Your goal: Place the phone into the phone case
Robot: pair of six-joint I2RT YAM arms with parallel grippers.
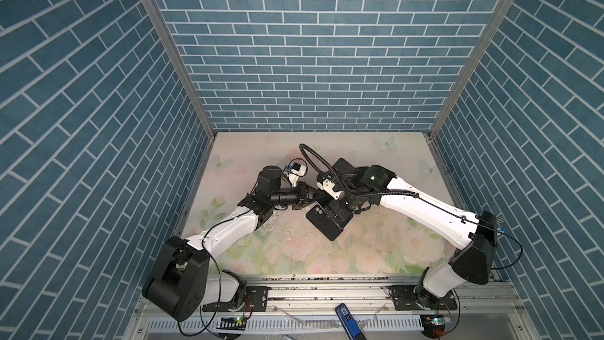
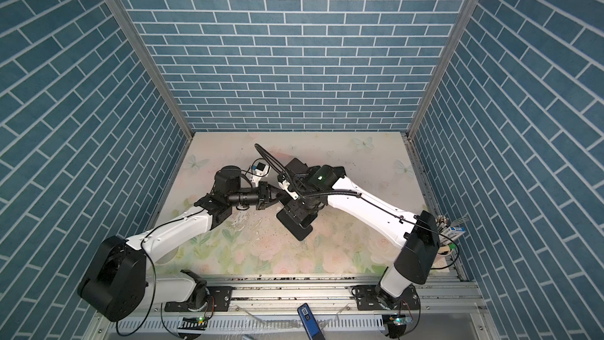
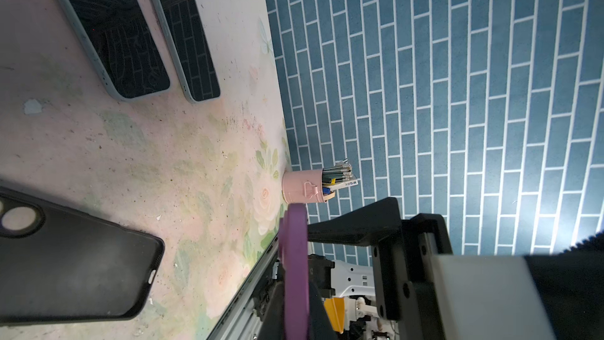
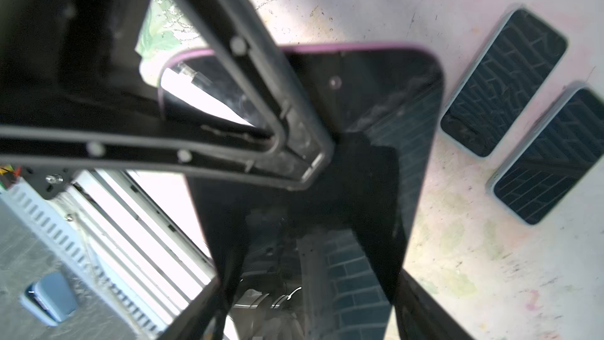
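The phone (image 4: 376, 119) has a black screen and a purple rim, and it is held in the air above the table. Seen edge-on in the left wrist view, its purple rim (image 3: 295, 256) is pinched in my left gripper (image 3: 295, 302), which is shut on it. My left gripper (image 1: 312, 195) reaches in from the left. My right gripper (image 4: 304, 273) stands wide, one finger along each long side of the phone. The black phone case (image 3: 75, 263) lies on the table, its hollow side up, below the right gripper (image 1: 338, 215), and its near corner (image 1: 328, 232) shows in both top views.
Two other phones in grey cases (image 3: 108, 27) (image 3: 186, 37) lie side by side farther back on the table. A pink cup of pens (image 3: 304, 188) stands at the table's right edge by the wall. A blue object (image 1: 346, 317) lies on the front rail.
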